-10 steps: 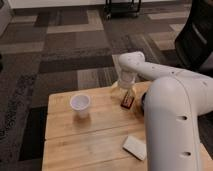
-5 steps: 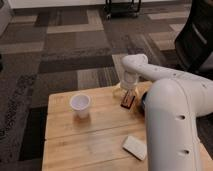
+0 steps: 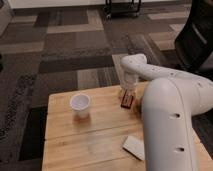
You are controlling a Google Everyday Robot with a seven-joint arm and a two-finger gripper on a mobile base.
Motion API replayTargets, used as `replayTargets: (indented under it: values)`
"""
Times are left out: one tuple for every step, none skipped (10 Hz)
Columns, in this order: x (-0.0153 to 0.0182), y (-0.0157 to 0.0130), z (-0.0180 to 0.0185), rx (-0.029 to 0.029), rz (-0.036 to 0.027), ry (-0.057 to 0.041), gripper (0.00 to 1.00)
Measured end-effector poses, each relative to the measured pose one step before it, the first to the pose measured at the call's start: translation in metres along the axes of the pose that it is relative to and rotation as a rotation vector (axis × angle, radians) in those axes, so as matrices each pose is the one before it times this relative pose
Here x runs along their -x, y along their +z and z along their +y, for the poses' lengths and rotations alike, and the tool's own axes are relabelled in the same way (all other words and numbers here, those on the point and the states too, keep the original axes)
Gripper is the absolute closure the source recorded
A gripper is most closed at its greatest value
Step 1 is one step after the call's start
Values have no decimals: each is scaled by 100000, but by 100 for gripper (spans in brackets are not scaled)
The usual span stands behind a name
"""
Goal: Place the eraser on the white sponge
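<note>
Near the far edge of a light wooden table (image 3: 95,145), the gripper (image 3: 127,96) points straight down onto the eraser (image 3: 127,101), a small dark block with a reddish-brown face; whether its fingers pinch it cannot be told. The white sponge (image 3: 134,147) lies flat near the front edge, well apart from the eraser, partly hidden by the large white robot arm (image 3: 167,117). A white cup (image 3: 80,105) stands upright toward the left, with bare wood around it. Beyond the table stretches patterned grey and brown carpet (image 3: 70,50).
</note>
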Motion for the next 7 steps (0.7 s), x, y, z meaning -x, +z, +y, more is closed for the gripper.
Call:
replayTargets:
  values:
    - [-70,-440,156,-1595,-970,-1035,85]
    - [-195,-949,523,-1727,-1918,-2666,98]
    - [-277,-754,501,-917,-1203,-2191,100]
    - [-148,-641,459,-316,-1320,-1684,100]
    - [-689,-1369,618,-873,-2051,-3438,100]
    - [-1114,-1672,973,-2,-1934,-4668,100]
    - [-1321,-1563,706,-473,-1680,-4484,100]
